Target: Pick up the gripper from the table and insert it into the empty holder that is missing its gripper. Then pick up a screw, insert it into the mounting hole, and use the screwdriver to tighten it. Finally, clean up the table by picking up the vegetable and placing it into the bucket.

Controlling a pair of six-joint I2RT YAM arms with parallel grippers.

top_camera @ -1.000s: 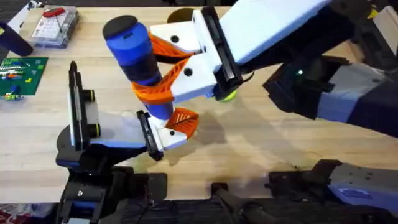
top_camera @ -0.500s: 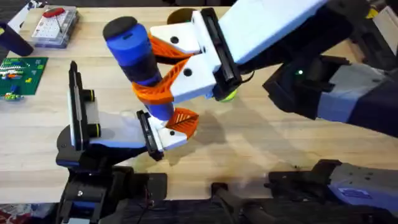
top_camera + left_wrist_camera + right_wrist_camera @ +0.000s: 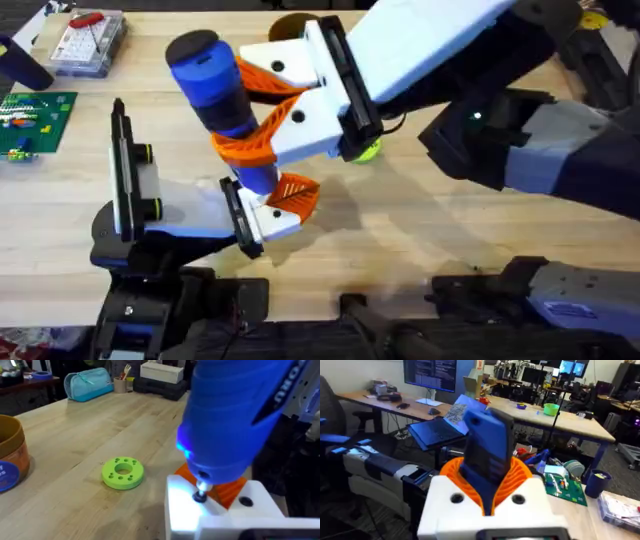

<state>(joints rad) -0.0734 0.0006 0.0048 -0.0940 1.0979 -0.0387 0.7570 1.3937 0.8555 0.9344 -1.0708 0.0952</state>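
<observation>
Gripping the screwdriver (image 3: 222, 105) between its orange ribbed pads, the right gripper (image 3: 262, 115) holds the tool upright over the middle of the table (image 3: 420, 225) in the overhead view, its jaws pinching the blue body from both sides. Below it the left gripper (image 3: 288, 198) sits close under the tool's lower end; whether its jaws are spread or pressed together cannot be told.

The left wrist view adds what the overhead hides: the screwdriver's (image 3: 235, 415) short metal tip meets a white part with a small dark hole beside it, an orange ribbed piece just behind, and a blue light glows on the tool's lower body. Farther along the table lies a lime-green disc with holes (image 3: 123, 471), and the bucket (image 3: 10, 452), tan with a blue band, stands at the edge of that view.

The right wrist view shows the screwdriver (image 3: 487, 452) rising between the two orange pads (image 3: 517, 477), with a green circuit board (image 3: 564, 485) beyond.

The tool is thick, bright blue and cylindrical, with a black end cap on top. In the overhead view, the circuit board (image 3: 30, 120) and a clear box (image 3: 88, 42) lie at the far left.
</observation>
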